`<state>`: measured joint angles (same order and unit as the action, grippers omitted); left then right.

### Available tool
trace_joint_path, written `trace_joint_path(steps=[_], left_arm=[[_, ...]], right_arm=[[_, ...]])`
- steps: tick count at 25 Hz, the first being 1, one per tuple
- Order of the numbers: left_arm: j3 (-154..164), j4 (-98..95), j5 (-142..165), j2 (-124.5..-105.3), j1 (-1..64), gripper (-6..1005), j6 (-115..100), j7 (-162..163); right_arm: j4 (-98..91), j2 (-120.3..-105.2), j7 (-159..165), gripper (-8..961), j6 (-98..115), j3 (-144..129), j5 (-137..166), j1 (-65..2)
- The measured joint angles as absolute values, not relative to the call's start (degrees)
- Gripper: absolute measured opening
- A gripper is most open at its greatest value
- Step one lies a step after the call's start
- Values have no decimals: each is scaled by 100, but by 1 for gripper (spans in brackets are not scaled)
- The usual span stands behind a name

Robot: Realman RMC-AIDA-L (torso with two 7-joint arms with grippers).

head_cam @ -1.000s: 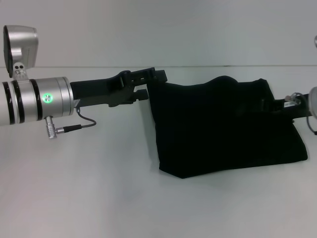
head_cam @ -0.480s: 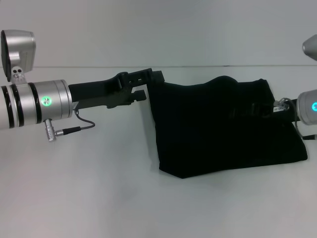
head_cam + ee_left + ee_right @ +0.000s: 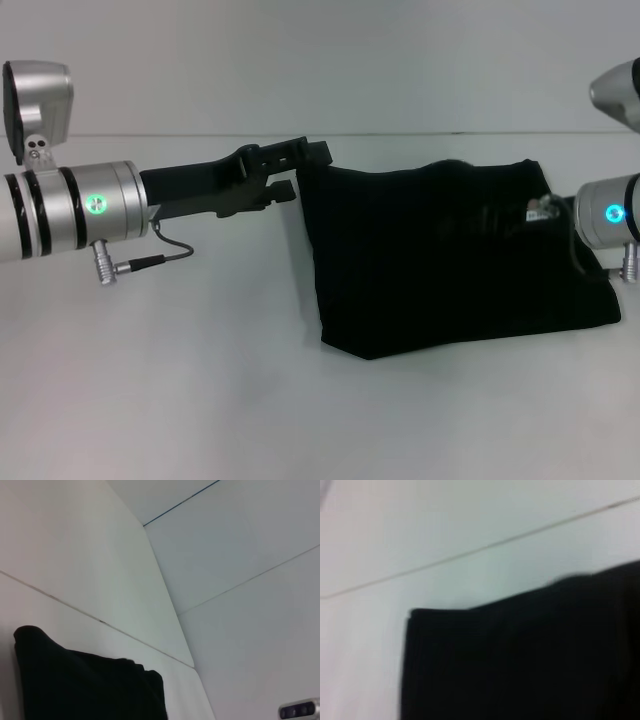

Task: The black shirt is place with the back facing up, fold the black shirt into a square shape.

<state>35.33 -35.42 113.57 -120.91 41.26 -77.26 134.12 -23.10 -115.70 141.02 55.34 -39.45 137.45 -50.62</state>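
Between the grippers lies the black shirt [image 3: 450, 255], long axis running gripper to gripper: left gripper [image 3: 300, 170] touching its far corner, right gripper [image 3: 535, 215] over its opposite edge, only the left's finger state discernible.

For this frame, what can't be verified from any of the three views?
- Right gripper, head view: black against the black shirt, so its finger state and grip are unreadable.
- Left gripper, head view: seen side-on at the shirt's corner; contact unclear.
- Both wrist views: no fingers in frame.
- Shirt lettering: none visible in any view.
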Motion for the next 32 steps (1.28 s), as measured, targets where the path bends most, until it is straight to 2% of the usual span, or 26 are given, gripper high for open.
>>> trace_joint_path(steps=[6,21,29,32], left_arm=[[3533,-3541,11269,-12088,4113,960,-7724,13388],[3533,-3542,11178,-12077,4158,959,-7717,13385],[3533,-3535,11114,-12084,4125,958,-7675,13386],[3533,-3533,11114,-12085,4126,958,-7671,13385]], right_arm=[[-2316,-11521,13765,803,5652,-3989,13192,-4996],[-2204,-11527,13879,804,5546,-4076,13507,-4983],[-2279,-11510,14012,635,5526,-4056,13501,-4911],[-2282,-11508,14028,483,5517,-4062,13500,-4912]])
